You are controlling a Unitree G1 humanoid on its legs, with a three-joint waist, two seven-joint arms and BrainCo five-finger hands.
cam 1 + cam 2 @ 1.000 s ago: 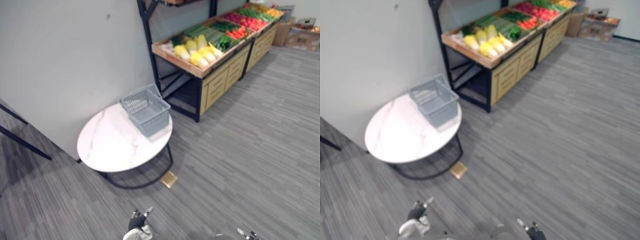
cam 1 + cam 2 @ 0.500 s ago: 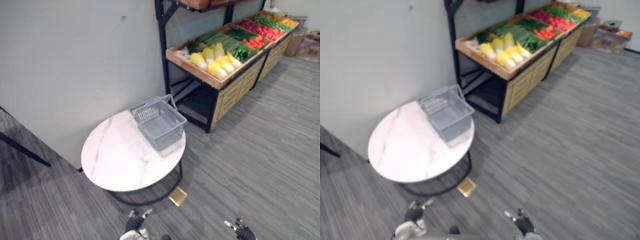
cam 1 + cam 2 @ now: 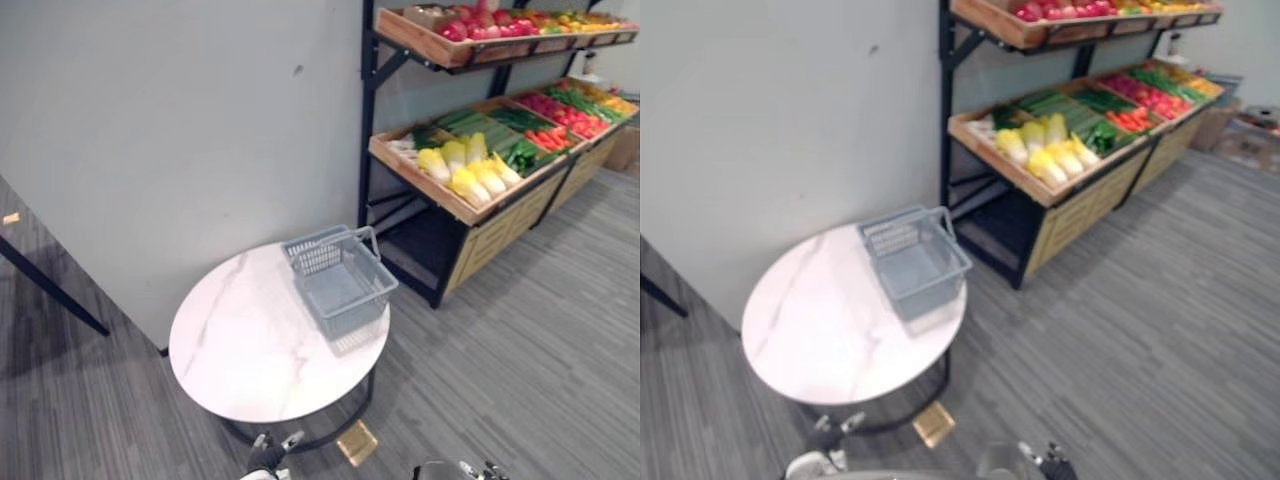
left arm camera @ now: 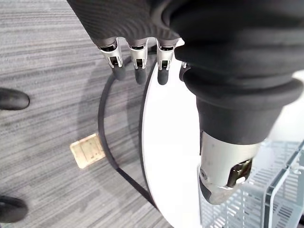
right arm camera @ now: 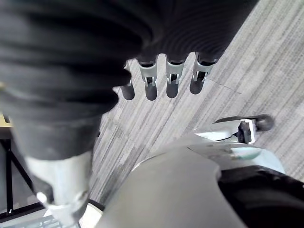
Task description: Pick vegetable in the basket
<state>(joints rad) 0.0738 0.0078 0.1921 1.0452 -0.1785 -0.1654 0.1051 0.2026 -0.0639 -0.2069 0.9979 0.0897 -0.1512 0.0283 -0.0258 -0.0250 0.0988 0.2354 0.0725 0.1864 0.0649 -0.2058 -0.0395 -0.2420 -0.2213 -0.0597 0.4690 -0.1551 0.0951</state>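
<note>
Grey basket (image 3: 340, 280) sits on the round white marbled surface (image 3: 240, 350), at its far right edge, the side nearest the produce rack (image 3: 455, 215). Vegetables are on the rack's lower wooden tray, well apart from the basket. Pale yellow cabbages (image 3: 468, 172) lie at the near end, with green vegetables (image 3: 490, 135) behind them and red ones (image 3: 555, 115) further along. The upper shelf (image 3: 440, 35) holds red round produce (can't tell which kind). Grey wall (image 3: 180, 120) runs behind the surface and the rack.

Left hand (image 4: 137, 33) hangs high over the grey floor (image 3: 520, 380) by the near edge of the surface. Its fingers (image 4: 137, 66) are straight and loosely spread, holding nothing, and the thumb (image 4: 223, 175) sticks out apart from them. Past the thumb the wrist view shows the white top and a corner of the basket.

Right hand (image 5: 175, 28) is also high over the floor. Its fingers (image 5: 173, 83) are relaxed, near straight, and hold nothing.

A small brass-coloured square plate (image 3: 357, 442) lies on the floor just under the surface's near edge, beside its black ring base (image 4: 107, 142).
</note>
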